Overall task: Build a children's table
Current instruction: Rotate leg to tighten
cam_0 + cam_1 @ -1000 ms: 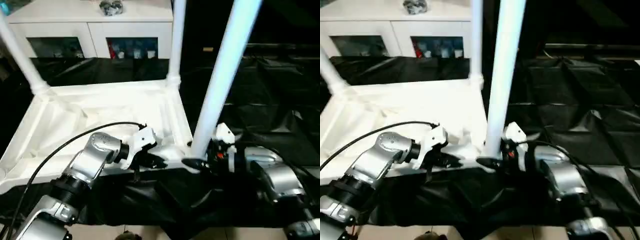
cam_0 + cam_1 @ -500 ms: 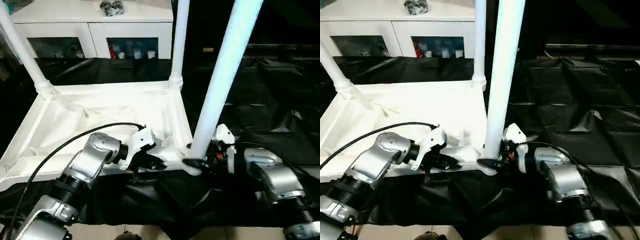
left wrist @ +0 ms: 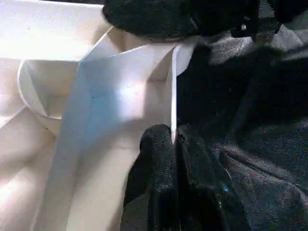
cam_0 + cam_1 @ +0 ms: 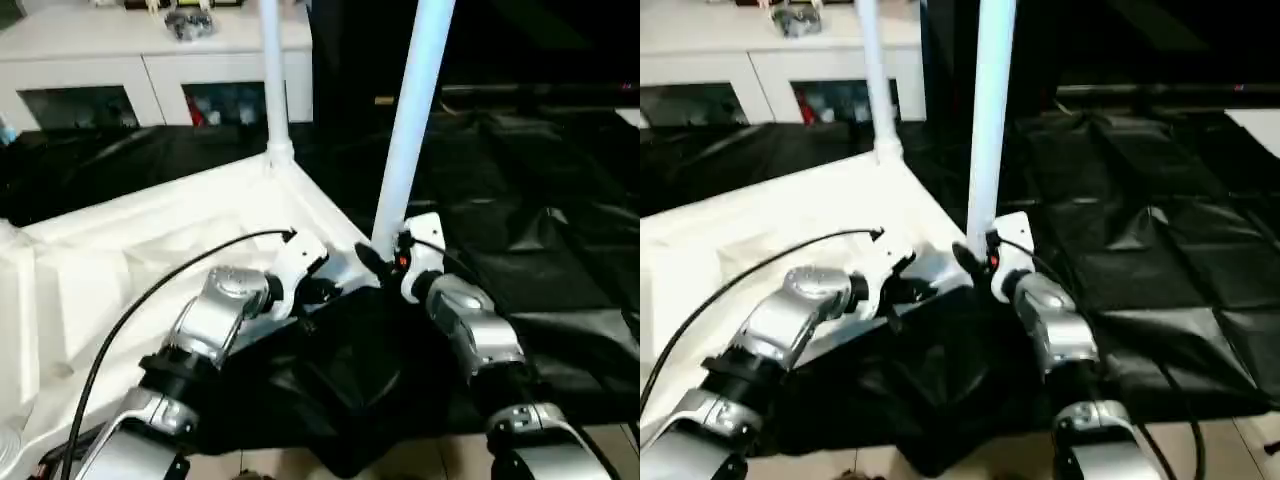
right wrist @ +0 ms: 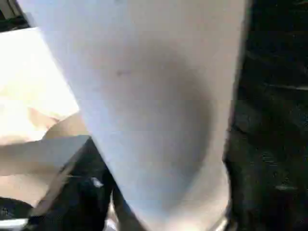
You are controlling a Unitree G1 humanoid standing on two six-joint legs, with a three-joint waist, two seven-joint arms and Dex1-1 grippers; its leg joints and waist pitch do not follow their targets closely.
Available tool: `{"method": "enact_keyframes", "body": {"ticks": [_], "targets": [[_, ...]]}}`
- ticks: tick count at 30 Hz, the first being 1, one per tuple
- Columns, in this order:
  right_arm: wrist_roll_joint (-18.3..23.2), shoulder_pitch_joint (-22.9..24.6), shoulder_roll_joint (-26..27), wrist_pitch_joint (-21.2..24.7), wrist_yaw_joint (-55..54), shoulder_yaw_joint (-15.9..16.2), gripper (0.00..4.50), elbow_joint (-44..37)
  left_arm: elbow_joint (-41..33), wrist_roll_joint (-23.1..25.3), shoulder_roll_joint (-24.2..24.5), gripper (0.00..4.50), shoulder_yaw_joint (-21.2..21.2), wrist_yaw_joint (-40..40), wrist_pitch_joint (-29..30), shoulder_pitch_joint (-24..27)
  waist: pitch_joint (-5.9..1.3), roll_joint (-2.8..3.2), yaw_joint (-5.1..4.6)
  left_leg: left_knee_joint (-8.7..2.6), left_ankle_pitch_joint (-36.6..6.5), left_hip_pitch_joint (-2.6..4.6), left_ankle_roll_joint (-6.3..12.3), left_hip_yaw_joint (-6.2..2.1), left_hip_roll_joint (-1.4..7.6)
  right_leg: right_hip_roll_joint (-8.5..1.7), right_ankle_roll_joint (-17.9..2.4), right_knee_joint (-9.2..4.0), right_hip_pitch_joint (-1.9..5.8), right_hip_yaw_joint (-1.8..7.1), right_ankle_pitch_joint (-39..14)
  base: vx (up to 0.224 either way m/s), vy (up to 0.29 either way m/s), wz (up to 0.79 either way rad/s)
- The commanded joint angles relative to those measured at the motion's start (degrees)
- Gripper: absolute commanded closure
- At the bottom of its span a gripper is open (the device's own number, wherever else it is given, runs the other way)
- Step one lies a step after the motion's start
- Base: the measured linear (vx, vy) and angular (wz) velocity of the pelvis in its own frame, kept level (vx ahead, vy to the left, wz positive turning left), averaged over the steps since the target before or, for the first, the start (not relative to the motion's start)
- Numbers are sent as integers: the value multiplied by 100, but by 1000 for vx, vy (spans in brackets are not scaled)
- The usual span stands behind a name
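The white tabletop (image 4: pixel 150 250) lies upside down at my left, ribbed underside up. Two white legs stand in its corner sockets: one at the far corner (image 4: pixel 270 80), one at the near right corner (image 4: pixel 410 130). My left gripper (image 4: pixel 322 291) is shut on the tabletop's thin near rim; in the left wrist view its fingers (image 3: pixel 159 149) pinch that rim (image 3: pixel 174 96). My right gripper (image 4: pixel 380 262) is shut on the base of the near leg, which stands close up in the right wrist view (image 5: pixel 154 106).
A white cabinet with glass doors (image 4: pixel 150 70) stands behind the tabletop, with small objects (image 4: pixel 190 22) on top. Black sheeting (image 4: pixel 540 230) covers the work table to the right and under my arms. A black cable (image 4: pixel 150 290) arcs over my left forearm.
The whole picture has shifted, so the camera moved. The tabletop now lies turned, its right edge running diagonally, and the far left leg has left the view. Both grips are unchanged.
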Motion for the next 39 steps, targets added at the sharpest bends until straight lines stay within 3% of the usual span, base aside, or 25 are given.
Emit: {"method": "enact_keyframes", "body": {"ticks": [1,3,8,11,14,15,16,19,24,25,37,39], "targets": [[17,92,326,181,482,504,87,253,-302,-199,-132,450,-202,-226,-277,-184,-327,-16,27,-492,-2214,125,-82,-193,276,-292,-1057,-502,147,169,-2090,0,0,0],[-63,152,195,87,700,653,65,129,-381,-230,4,450,-269,-456,-498,-100,-331,-12,18,-493,-2233,111,-83,-197,273,-295,-1087,-488,163,166,-2009,0,0,0],[46,403,-313,-100,1853,909,65,-372,-725,-386,461,450,-336,-1216,-602,165,-344,-37,46,-467,-2011,123,56,-157,292,-299,-1211,-460,167,189,-1697,0,0,0],[87,560,-689,-169,2661,1096,65,-724,-783,-443,699,450,-354,-1519,-650,235,-351,-29,97,-464,-1814,127,139,-153,309,-280,-1281,-424,188,188,-1409,0,0,0],[213,674,-994,-37,3334,1233,65,-981,-737,-490,822,450,-323,-1656,-707,222,-369,15,163,-444,-1633,132,197,-137,312,-264,-1395,-370,206,183,-1050,0,0,0],[239,706,-1089,-8,3512,1287,65,-1050,-724,-497,846,450,-308,-1673,-725,213,-367,1,178,-440,-1592,128,221,-128,319,-266,-1451,-363,201,183,-934,0,0,0],[244,743,-1205,-22,3723,1359,65,-1130,-728,-534,868,450,-278,-1711,-710,202,-369,51,193,-441,-1597,132,205,-134,320,-270,-1470,-356,200,180,-921,0,0,0],[239,820,-1558,34,4278,1540,65,-1410,-692,-588,981,450,-264,-1921,-763,160,-362,28,229,-429,-1642,131,217,-117,317,-269,-1509,-358,212,177,-964,0,0,0],[240,839,-1616,78,4359,1552,65,-1508,-613,-590,1027,450,-260,-2026,-835,134,-348,3,279,-443,-1763,136,132,-132,323,-297,-1394,-398,200,188,-1429,0,0,0],[245,848,-1599,91,4351,1555,90,-1527,-590,-596,1029,450,-260,-2043,-845,117,-347,-6,283,-450,-1767,137,106,-139,326,-293,-1357,-398,196,188,-1510,0,0,0],[168,898,-1490,148,4253,1605,174,-1547,-606,-568,1019,450,-264,-1996,-845,180,-360,-19,301,-431,-1569,122,159,-132,318,-294,-1376,-377,206,184,-1332,0,0,0],[179,956,-1422,140,4134,1565,180,-1535,-610,-548,981,450,-229,-1878,-805,210,-358,-51,301,-431,-1568,124,164,-131,321,-300,-1359,-382,203,188,-1391,0,0,0]]}}
